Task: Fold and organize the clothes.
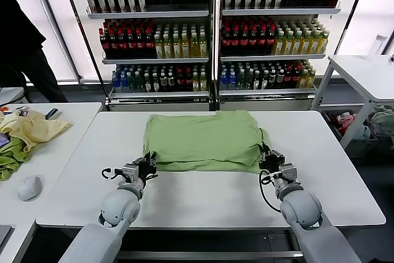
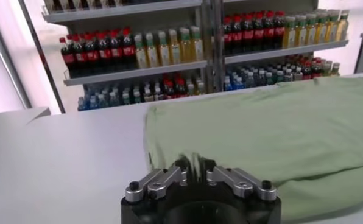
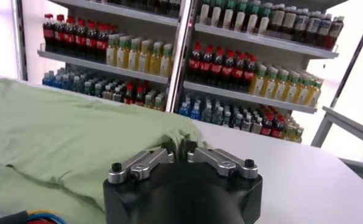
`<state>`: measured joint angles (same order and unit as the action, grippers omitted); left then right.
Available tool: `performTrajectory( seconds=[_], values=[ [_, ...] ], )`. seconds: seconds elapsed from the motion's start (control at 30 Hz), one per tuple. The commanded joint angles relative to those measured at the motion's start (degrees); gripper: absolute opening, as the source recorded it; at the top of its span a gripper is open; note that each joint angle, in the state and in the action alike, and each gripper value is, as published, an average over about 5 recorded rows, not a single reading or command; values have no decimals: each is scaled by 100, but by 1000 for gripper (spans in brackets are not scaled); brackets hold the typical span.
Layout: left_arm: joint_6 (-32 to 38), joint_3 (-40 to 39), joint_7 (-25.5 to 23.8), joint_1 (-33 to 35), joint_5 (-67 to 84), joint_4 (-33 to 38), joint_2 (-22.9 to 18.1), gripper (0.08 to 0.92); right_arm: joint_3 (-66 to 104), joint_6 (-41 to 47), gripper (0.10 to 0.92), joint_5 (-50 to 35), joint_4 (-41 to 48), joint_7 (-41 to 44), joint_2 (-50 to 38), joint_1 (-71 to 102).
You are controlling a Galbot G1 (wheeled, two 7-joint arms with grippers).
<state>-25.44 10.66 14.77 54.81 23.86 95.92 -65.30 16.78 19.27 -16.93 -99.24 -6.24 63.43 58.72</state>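
Left claw (image 1: pixel 149 165), right claw (image 1: pixel 266 156), grip unclear, at one folded shirt's (image 1: pixel 203 140) corners

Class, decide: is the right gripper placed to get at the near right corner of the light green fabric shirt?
Probably yes: the right gripper already sits at the light green fabric shirt, nothing between them.

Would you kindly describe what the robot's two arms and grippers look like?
Both arms have rounded silver-grey shells. The left gripper and right gripper have black bodies with silver-grey finger links fixed by black bolts. A black cable loops beside each wrist.
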Motion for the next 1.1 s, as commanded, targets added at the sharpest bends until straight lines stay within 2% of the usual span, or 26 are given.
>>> performTrajectory(
  seconds=[0.03, 0.37, 0.5, 0.6, 0.7, 1.1],
  values=[
    [-62, 249, 95, 448, -67, 423, 78, 437, 393, 95, 453, 44, -304, -67, 27, 592],
    [-363, 210, 116, 187, 396, -60, 71, 731, 662, 442, 744, -670, -141, -342, 59, 738],
    [-410, 181, 108, 99, 499, -152, 67, 806, 498, 616, 813, -1043, 30, -394, 59, 561],
    [-448, 181, 108, 70, 620, -216, 70, 782, 366, 657, 819, -1200, 150, -422, 67, 452],
    [-492, 192, 107, 65, 749, -265, 78, 708, 274, 681, 775, -1287, 228, -426, 79, 387],
    [-529, 201, 14, -14, 1088, -342, 96, 362, 105, 643, 446, -1406, 370, -349, 61, 211]
  ],
)
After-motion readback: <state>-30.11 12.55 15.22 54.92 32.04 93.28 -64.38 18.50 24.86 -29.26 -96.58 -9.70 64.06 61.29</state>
